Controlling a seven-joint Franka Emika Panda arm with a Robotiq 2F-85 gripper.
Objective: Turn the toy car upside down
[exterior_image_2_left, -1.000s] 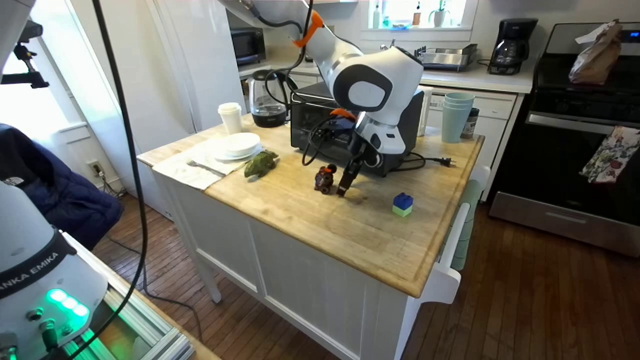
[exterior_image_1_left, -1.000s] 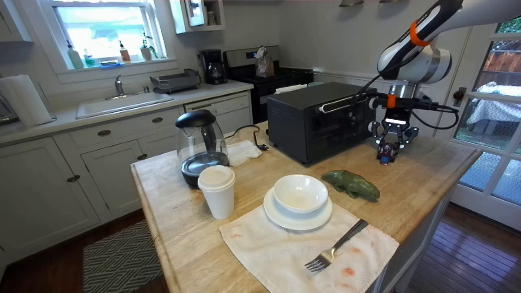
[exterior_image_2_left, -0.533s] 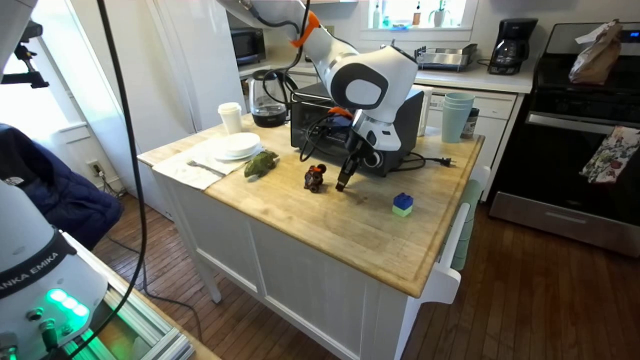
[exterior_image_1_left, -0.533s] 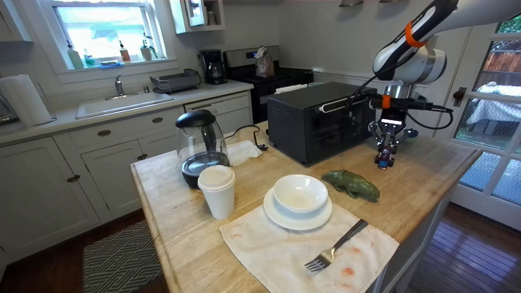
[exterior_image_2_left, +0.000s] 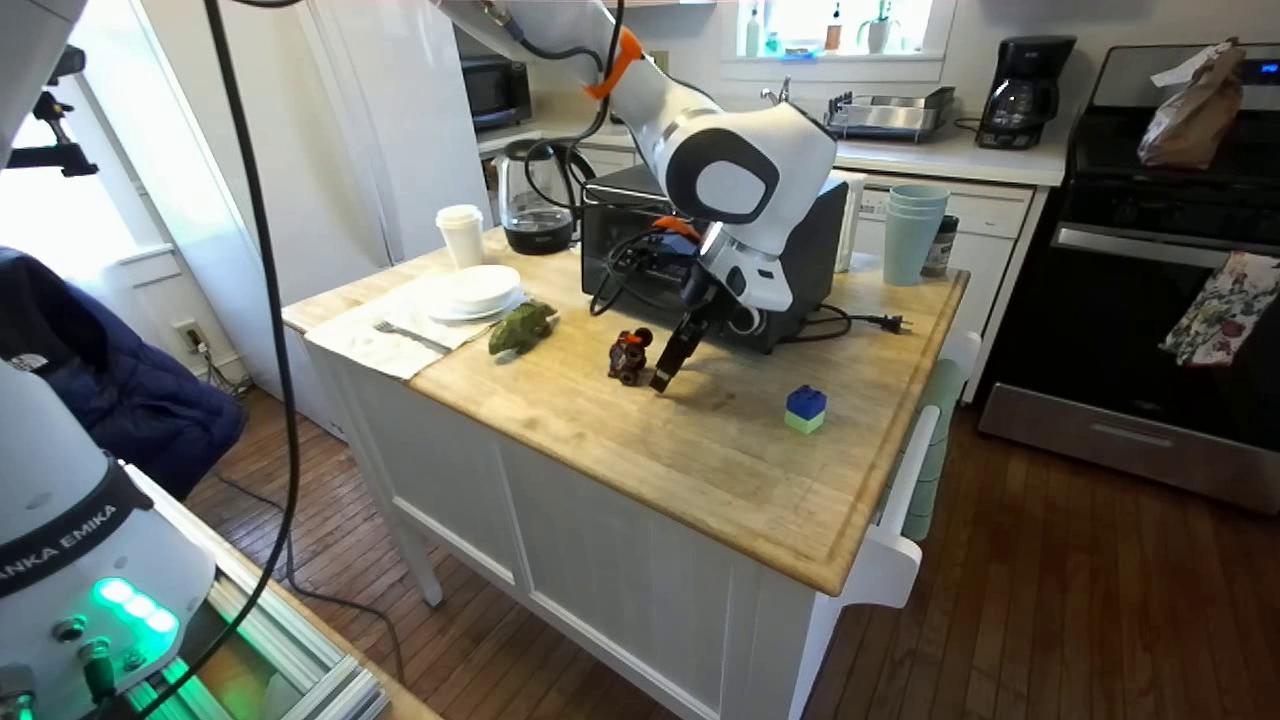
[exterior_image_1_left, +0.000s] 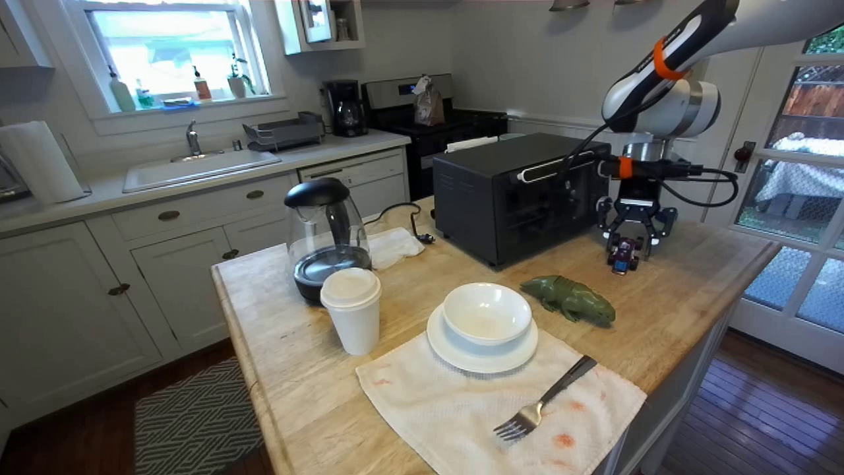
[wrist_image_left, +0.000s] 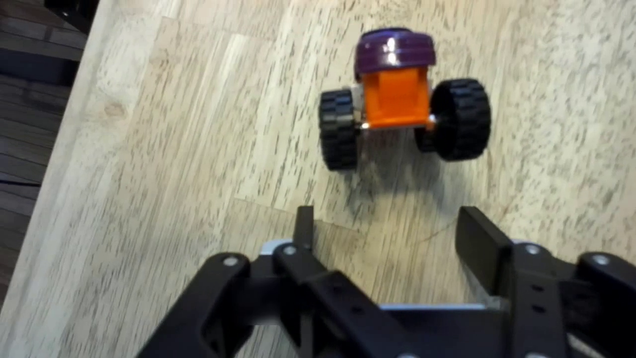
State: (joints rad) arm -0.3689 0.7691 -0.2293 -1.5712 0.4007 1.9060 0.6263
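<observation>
The toy car (exterior_image_1_left: 624, 255) is small and dark, with black wheels, on the wooden table in front of the toaster oven. It also shows in an exterior view (exterior_image_2_left: 629, 357), with reddish-orange parts and a wheel jutting at the upper right. In the wrist view the toy car (wrist_image_left: 397, 97) shows a purple part, an orange face and black wheels on both sides. I cannot tell its exact tilt. My gripper (wrist_image_left: 385, 219) is open and empty. Its fingertips are just short of the car, with bare wood between them. The gripper also shows in an exterior view (exterior_image_2_left: 662, 382), slanted beside the car.
The black toaster oven (exterior_image_1_left: 471, 204) stands close behind the gripper. A green animal-like figure (exterior_image_1_left: 568, 301), a bowl (exterior_image_1_left: 486, 313), plate, fork (exterior_image_1_left: 544, 402), white cup (exterior_image_1_left: 351, 313) and glass kettle (exterior_image_1_left: 330, 231) are on the table. A blue-green block (exterior_image_2_left: 805, 408) lies near one end.
The car has shifted a little away from the gripper toward the green figure. The gripper was less open half a second ago; its fingers are now wider apart and its tips are nearer the car.
</observation>
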